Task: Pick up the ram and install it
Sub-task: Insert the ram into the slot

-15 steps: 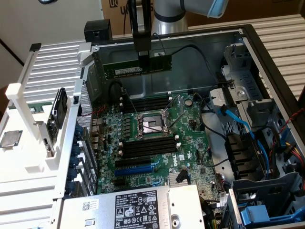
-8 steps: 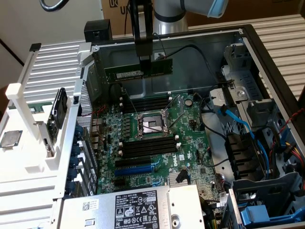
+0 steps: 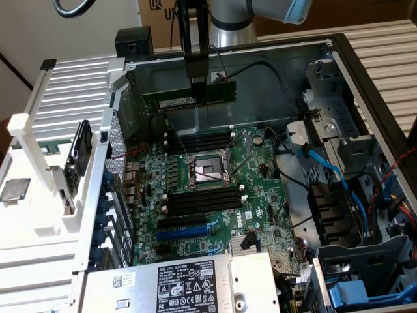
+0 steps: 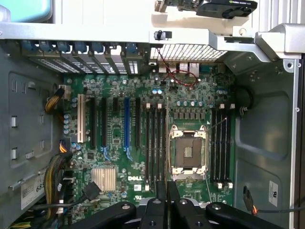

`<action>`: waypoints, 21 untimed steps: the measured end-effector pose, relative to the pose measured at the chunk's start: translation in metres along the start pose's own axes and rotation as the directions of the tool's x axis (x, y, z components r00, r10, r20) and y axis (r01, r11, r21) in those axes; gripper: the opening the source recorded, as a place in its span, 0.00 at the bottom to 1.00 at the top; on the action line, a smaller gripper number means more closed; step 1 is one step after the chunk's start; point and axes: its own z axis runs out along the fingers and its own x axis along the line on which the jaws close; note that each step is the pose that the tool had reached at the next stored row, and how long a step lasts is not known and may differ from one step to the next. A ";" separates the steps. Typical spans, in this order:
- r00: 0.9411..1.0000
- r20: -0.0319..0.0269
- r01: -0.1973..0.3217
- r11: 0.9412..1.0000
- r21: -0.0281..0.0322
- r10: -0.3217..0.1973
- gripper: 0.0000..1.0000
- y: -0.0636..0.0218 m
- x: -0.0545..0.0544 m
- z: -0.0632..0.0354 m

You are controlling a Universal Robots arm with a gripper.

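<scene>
Exterior view: the end effector (image 3: 197, 81) is clenched on the ram (image 3: 189, 99), held level above the motherboard (image 3: 260, 163); I'd keep it parallel to the memory slots (image 3: 199, 140). Wrist view: fingers (image 4: 161, 191) hang above the slots (image 4: 156, 143); center carefully.

I see the ram (image 3: 189, 100) as a long, thin dark-green stick with a small white label near its middle and black chips along its face; it hangs level, long edge horizontal, above the motherboard (image 3: 215, 189), in front of the case's back wall; it is pinched at about mid-length by the gripper (image 3: 197, 85), whose fingers come down onto its upper edge; it sits clear above the black memory slots (image 3: 199, 138), touching none of them.
</scene>
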 end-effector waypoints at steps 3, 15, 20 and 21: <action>1.000 0.000 0.000 1.000 0.000 0.000 0.13 0.0000 0.000 0.0000; 1.000 -0.027 -0.001 1.000 -0.019 0.001 0.13 -0.0022 -0.013 0.0058; 0.999 -0.048 -0.001 1.000 -0.019 0.000 0.13 -0.0021 -0.023 0.0082; 0.999 -0.053 -0.001 1.000 -0.019 0.000 0.13 -0.0020 -0.026 0.0092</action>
